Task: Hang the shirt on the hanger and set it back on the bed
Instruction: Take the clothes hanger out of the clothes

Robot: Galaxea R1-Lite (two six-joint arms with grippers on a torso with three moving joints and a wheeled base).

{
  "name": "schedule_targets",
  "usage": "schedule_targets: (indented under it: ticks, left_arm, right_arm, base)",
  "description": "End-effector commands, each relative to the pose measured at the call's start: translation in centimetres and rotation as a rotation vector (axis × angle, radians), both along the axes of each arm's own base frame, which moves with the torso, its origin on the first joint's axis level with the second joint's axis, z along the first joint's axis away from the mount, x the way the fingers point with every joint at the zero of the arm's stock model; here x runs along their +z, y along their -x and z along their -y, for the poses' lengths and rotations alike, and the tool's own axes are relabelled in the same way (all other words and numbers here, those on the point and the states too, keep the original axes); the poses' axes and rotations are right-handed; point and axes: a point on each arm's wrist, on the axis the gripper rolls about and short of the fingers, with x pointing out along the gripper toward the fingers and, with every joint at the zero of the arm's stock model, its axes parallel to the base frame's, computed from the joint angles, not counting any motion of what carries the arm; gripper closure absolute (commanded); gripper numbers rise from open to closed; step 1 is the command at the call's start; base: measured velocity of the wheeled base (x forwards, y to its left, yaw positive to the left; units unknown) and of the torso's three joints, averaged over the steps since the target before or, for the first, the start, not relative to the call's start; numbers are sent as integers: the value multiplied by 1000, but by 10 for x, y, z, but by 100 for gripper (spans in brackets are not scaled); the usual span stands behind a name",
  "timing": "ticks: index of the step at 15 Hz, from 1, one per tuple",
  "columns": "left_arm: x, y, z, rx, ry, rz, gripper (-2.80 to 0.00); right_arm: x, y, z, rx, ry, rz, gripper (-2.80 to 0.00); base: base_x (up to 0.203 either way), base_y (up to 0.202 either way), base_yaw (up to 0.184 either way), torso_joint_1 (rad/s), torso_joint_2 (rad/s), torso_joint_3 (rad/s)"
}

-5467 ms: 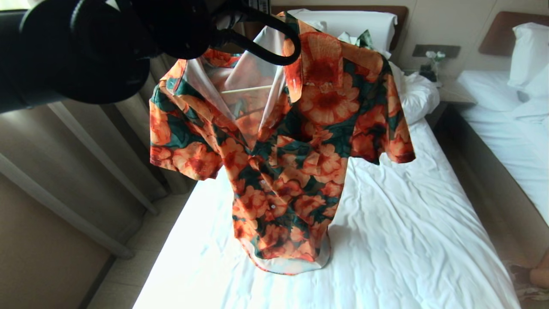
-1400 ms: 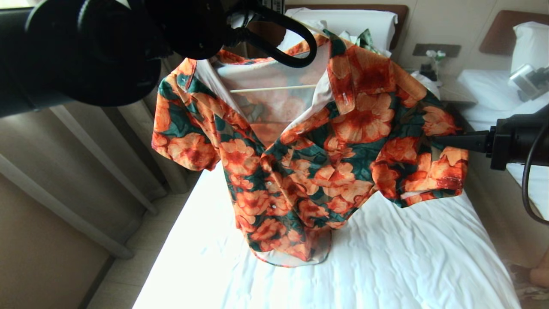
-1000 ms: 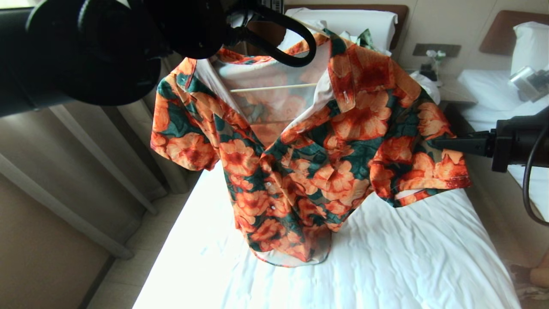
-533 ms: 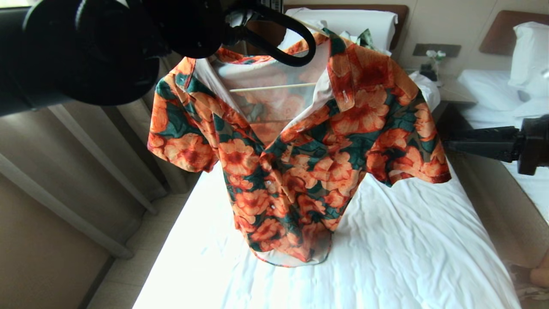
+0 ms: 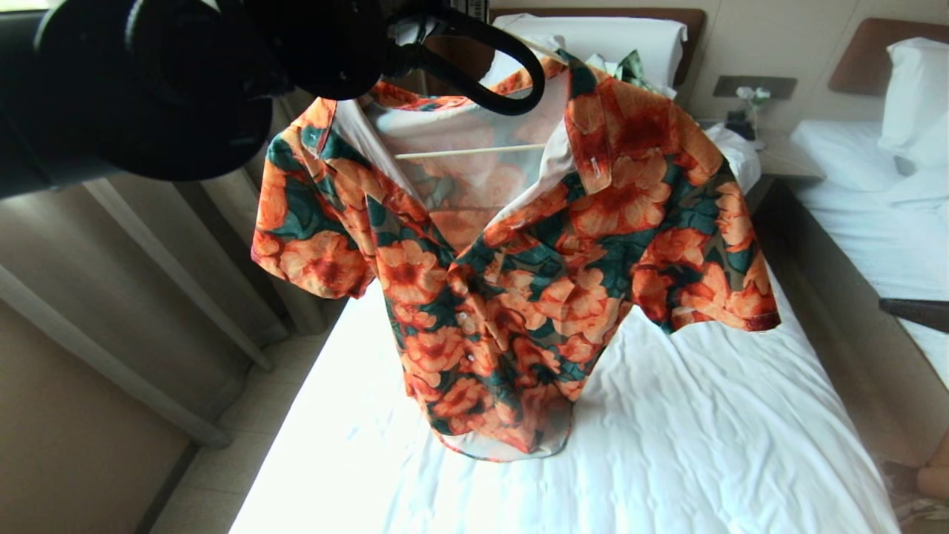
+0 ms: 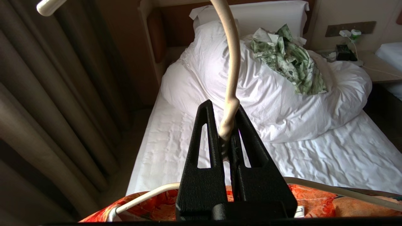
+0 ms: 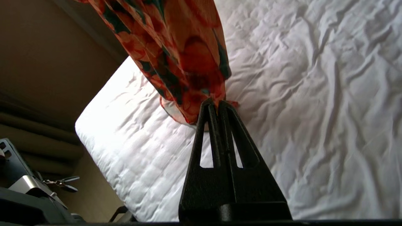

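Now my left gripper (image 6: 226,125) is clamped on the hanger (image 6: 234,69) neck, holding the shirt (image 5: 519,252) above the bed (image 5: 667,445), hem touching the sheet. My right gripper (image 7: 217,105), jaws closed and empty, sits just beside the shirt.

My left hand (image 6: 226,125) sits at the upper left of the frame, pinching the neck of the hanger (image 6: 233,69). The shirt (image 5: 519,252) hangs on it at the centre, its hem touching the bed (image 5: 704,445) below. Behind it, at the top, lie the duvet (image 6: 267,94) and pillow (image 5: 608,37). My right hand (image 5: 916,311) is at the right edge, apart from the shirt.
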Motion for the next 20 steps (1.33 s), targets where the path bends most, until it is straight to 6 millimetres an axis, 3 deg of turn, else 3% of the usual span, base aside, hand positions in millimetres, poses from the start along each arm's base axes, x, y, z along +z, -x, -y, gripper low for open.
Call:
schedule_targets:
  ticks: [1, 6, 11, 17, 20]
  left_arm:
    - [1, 0, -1, 4, 3, 3, 0]
    - [0, -1, -1, 5, 5, 5, 0]
    - [0, -1, 1, 1, 2, 4, 0]
    - [0, -1, 1, 1, 2, 5, 0]
    - [-1, -1, 2, -1, 2, 4, 0]
  right_arm:
    - [-15, 20, -4, -28, -9, -22, 0]
    - [-52, 40, -21, 27, -20, -101, 0]
    - [-68, 42, -36, 132, -4, -130, 0]
    - [-68, 40, -38, 158, -10, -133, 0]
    - [-55, 34, -45, 208, -19, -117, 0]
  base:
    - [0, 0, 0, 0, 0, 0]
    - [0, 0, 0, 0, 0, 0]
    - [0, 0, 0, 0, 0, 0]
    - [0, 0, 0, 0, 0, 0]
    - [0, 0, 0, 0, 0, 0]
